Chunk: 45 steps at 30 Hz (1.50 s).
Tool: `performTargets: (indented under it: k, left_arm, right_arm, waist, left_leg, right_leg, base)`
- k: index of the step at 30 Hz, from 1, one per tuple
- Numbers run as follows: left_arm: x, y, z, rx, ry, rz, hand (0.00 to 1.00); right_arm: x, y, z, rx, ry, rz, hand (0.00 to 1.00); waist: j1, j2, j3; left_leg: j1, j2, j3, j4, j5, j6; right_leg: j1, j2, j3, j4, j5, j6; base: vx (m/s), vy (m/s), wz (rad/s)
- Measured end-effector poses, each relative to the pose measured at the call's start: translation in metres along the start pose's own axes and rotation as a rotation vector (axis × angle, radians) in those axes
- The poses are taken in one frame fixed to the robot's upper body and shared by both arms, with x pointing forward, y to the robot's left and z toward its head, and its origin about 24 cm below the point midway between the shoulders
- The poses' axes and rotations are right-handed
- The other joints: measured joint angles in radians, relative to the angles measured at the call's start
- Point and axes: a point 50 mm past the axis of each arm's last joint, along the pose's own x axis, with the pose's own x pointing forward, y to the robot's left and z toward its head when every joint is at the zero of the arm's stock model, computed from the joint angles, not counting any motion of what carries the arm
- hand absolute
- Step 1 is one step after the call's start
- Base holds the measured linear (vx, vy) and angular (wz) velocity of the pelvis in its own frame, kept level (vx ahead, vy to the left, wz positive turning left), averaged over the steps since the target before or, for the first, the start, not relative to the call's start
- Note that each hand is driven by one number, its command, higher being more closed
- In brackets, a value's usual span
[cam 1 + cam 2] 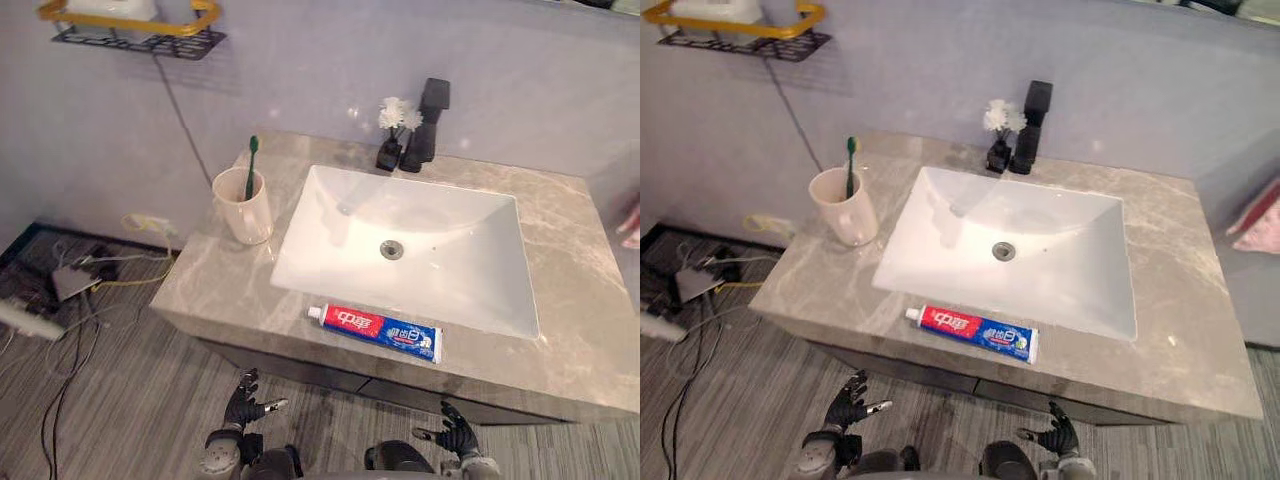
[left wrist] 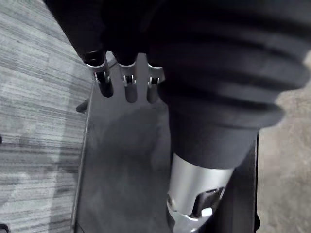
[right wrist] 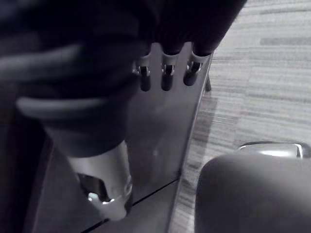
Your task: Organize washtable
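Note:
A red, white and blue toothpaste tube lies flat on the stone counter, along the front rim of the white sink. A cream cup stands left of the sink with a green toothbrush upright in it. Below the counter's front edge my left hand hangs open, its fingers spread and relaxed. My right hand hangs open at the lower right, also holding nothing. Both hands are well below the counter top.
A black faucet and a small dark vase with white flowers stand behind the sink. A wall shelf with a yellow rail hangs at the upper left. Cables and a power strip lie on the floor left of the cabinet.

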Motion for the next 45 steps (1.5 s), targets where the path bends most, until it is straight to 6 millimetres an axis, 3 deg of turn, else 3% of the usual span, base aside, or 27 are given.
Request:
performTargets:
  k: [1, 3, 7, 15, 19, 20, 28, 37, 39, 40, 45]
  left_arm:
    - [-0.001, 0.008, -0.003, 0.014, 0.013, 0.024, 0.0]
    - [-0.002, 0.012, -0.008, 0.028, 0.035, 0.028, 0.0]
    - [-0.002, -0.003, -0.014, -0.002, 0.063, -0.003, 0.0]
    - [-0.006, -0.002, -0.021, -0.008, 0.087, 0.0, 0.0]
    - [-0.006, -0.003, -0.02, -0.015, 0.083, 0.001, 0.0]
    - [-0.005, -0.005, -0.019, -0.018, 0.079, -0.001, 0.0]
    - [-0.005, -0.006, -0.023, -0.023, 0.1, -0.001, 0.0]
    - [-0.007, -0.007, -0.033, -0.025, 0.144, -0.003, 0.0]
    - [-0.008, -0.007, -0.035, -0.025, 0.153, -0.002, 0.0]
    - [-0.006, -0.003, -0.037, -0.017, 0.17, 0.004, 0.0]
    - [-0.006, -0.003, -0.037, -0.017, 0.17, 0.003, 0.0]
  right_arm:
    - [0.001, 0.001, 0.001, -0.008, -0.003, 0.005, 0.0]
    - [0.004, -0.001, 0.006, -0.042, -0.016, 0.012, 0.0]
    - [0.003, -0.015, -0.004, -0.08, 0.024, -0.012, 0.0]
    - [0.003, -0.015, -0.009, -0.056, 0.046, -0.018, 0.0]
    - [0.004, -0.015, -0.005, -0.052, 0.035, -0.02, 0.0]
    - [0.004, -0.016, -0.005, -0.047, 0.034, -0.022, 0.0]
    - [0.004, -0.02, -0.011, -0.014, 0.061, -0.06, 0.0]
    - [0.002, -0.025, -0.021, 0.006, 0.102, -0.079, 0.0]
    - [0.003, -0.025, -0.021, 0.007, 0.112, -0.076, 0.0]
    - [0.007, -0.024, -0.014, 0.007, 0.098, -0.072, 0.0]
    - [0.007, -0.024, -0.014, 0.007, 0.098, -0.072, 0.0]
  waist:
    - [0.0, -0.004, -0.002]
    - [-0.003, -0.003, -0.003]
    - [-0.005, 0.053, -0.001]
    - [0.017, 0.037, -0.005]
    - [0.04, 0.034, -0.005]
    - [0.052, 0.035, -0.005]
    - [0.049, 0.034, -0.015]
    - [0.05, 0.039, -0.02]
    - [0.05, 0.038, -0.031]
    - [0.05, 0.018, -0.054]
    - [0.05, 0.021, -0.053]
  left_leg:
    - [0.011, 0.0, 0.019, -0.013, 0.0, 0.0]
    - [0.013, 0.003, 0.023, -0.025, 0.001, -0.001]
    - [0.022, 0.005, 0.014, -0.026, 0.002, -0.003]
    - [0.014, 0.033, 0.007, 0.085, 0.002, -0.005]
    - [-0.035, 0.033, -0.079, 0.177, 0.002, -0.005]
    - [-0.033, 0.029, -0.098, 0.161, 0.002, -0.005]
    - [0.063, 0.003, -0.13, -0.101, 0.027, -0.001]
    - [0.096, -0.019, -0.148, -0.161, 0.056, -0.004]
    - [0.1, -0.021, -0.152, -0.166, 0.063, -0.002]
    - [0.13, -0.033, -0.222, -0.2, 0.078, 0.001]
    - [0.13, -0.033, -0.221, -0.199, 0.078, 0.001]
  right_leg:
    - [0.003, -0.014, -0.091, -0.026, 0.011, -0.027]
    - [0.012, -0.004, -0.121, -0.066, 0.026, -0.056]
    - [0.086, 0.021, -0.128, -0.197, 0.06, -0.089]
    - [0.23, 0.07, -0.109, -0.433, 0.184, -0.088]
    - [0.241, 0.077, -0.062, -0.479, 0.223, -0.09]
    - [0.238, 0.083, -0.051, -0.492, 0.237, -0.092]
    - [0.219, 0.107, -0.017, -0.552, 0.307, -0.098]
    - [0.221, 0.107, -0.012, -0.553, 0.313, -0.095]
    - [0.22, 0.109, -0.015, -0.557, 0.313, -0.095]
    - [0.252, 0.106, -0.033, -0.57, 0.311, -0.097]
    - [0.252, 0.106, -0.032, -0.568, 0.311, -0.097]
  base:
    - [0.05, 0.032, -0.52]
    - [0.06, -0.015, -0.4]
    - [0.06, 0.016, -0.07]
    - [0.0, 0.011, -0.08]
    - [-0.06, 0.029, -0.29]
    - [-0.07, 0.025, -0.25]
    - [-0.1, 0.017, -0.12]
    - [-0.01, 0.008, -0.02]
    - [0.05, 0.017, 0.03]
    - [0.0, 0.0, 0.0]
    - [0.0, 0.0, 0.0]
